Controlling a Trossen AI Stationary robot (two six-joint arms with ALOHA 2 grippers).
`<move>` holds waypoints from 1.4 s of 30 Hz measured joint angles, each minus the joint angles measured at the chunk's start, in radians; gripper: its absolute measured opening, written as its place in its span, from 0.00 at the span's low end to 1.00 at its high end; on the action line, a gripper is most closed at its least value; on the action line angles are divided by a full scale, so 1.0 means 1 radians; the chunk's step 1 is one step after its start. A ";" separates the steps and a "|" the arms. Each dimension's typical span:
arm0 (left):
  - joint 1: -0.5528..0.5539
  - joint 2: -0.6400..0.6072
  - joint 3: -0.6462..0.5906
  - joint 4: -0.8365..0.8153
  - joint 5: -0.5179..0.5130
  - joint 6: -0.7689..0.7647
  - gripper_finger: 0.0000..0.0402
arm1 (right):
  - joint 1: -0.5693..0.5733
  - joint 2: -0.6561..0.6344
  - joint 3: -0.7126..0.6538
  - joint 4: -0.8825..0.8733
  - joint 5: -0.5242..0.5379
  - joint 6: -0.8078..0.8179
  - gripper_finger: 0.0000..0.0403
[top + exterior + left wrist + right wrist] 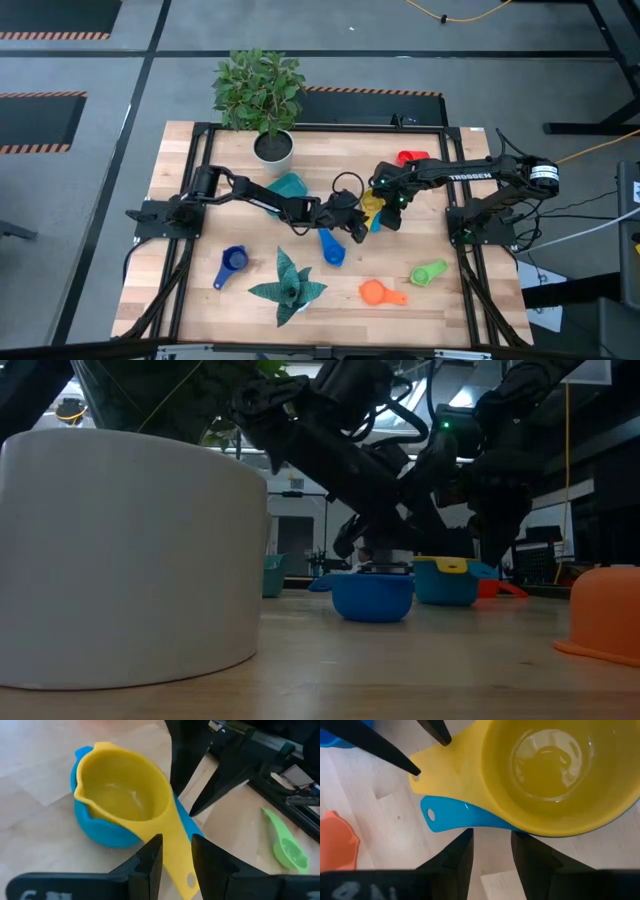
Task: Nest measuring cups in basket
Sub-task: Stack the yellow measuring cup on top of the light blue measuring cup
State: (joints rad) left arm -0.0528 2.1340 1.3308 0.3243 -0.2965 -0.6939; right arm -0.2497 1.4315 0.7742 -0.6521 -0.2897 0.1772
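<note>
Both arms meet mid-counter (200, 300) over the yellow cup (372, 205), which sits nested inside the light blue cup (377, 222).

Left gripper (176, 851): jaws narrow, straddling the yellow cup's handle; the handle runs through the gap, can't tell if the pads actually press it.

Right gripper (491, 845): jaws partly apart, just beside the light blue handle where it pokes out under the yellow bowl. Nothing between them, apart from the plastic as far as the wrist view shows.

Other cups on the counter:
- blue cup (331, 246) just beside the left gripper
- dark blue cup (232, 263) toward the near left
- orange cup (375, 292) and green cup (430, 271) near right
- red cup (408, 158) behind the right arm

Basket (288, 186), teal, sits beside the white plant pot (273, 148), partly under the left arm. No cup visible in it.
</note>
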 joint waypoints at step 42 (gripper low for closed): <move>-0.012 0.014 -0.002 -0.199 -0.061 -0.022 0.24 | 0.000 0.000 0.000 0.009 0.000 0.024 0.34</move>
State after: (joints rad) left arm -0.0647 2.1484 1.3289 0.1248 -0.3574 -0.7156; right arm -0.2501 1.4315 0.7742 -0.6436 -0.2893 0.2016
